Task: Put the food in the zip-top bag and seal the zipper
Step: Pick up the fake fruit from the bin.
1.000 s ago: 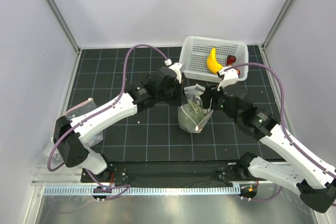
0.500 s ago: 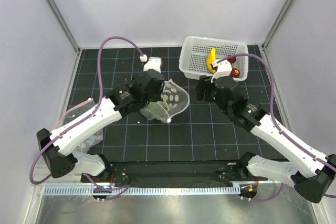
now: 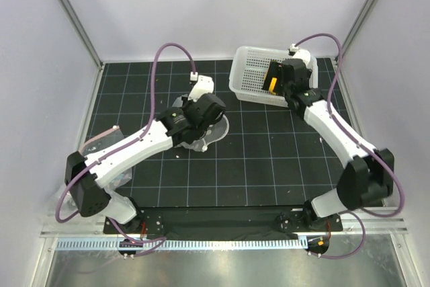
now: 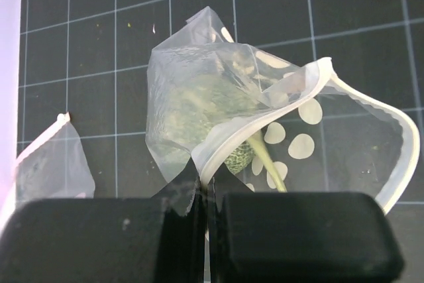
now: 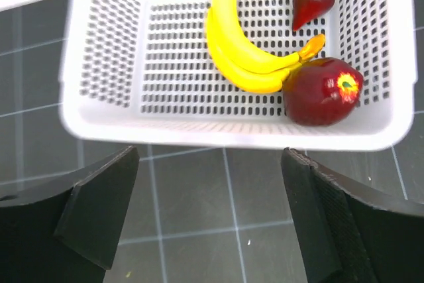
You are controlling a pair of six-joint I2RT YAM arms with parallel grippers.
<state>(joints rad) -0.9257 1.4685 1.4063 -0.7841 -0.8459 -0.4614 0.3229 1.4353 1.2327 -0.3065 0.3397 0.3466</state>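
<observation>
Black gridded mat (image 3: 269, 159) under the zip-top bag (image 4: 192, 91) — pale walls (image 3: 201, 11) around.

You find no text, label, brand, number or sign to read in any view. The pale oval spots (image 4: 301, 144) printed on the zip-top bag (image 4: 192, 97), centre of the left wrist view, are plain shapes. The yellow-green mark on the dark-red fruit (image 5: 323, 91), right of the right wrist view, carries no lettering.
</observation>
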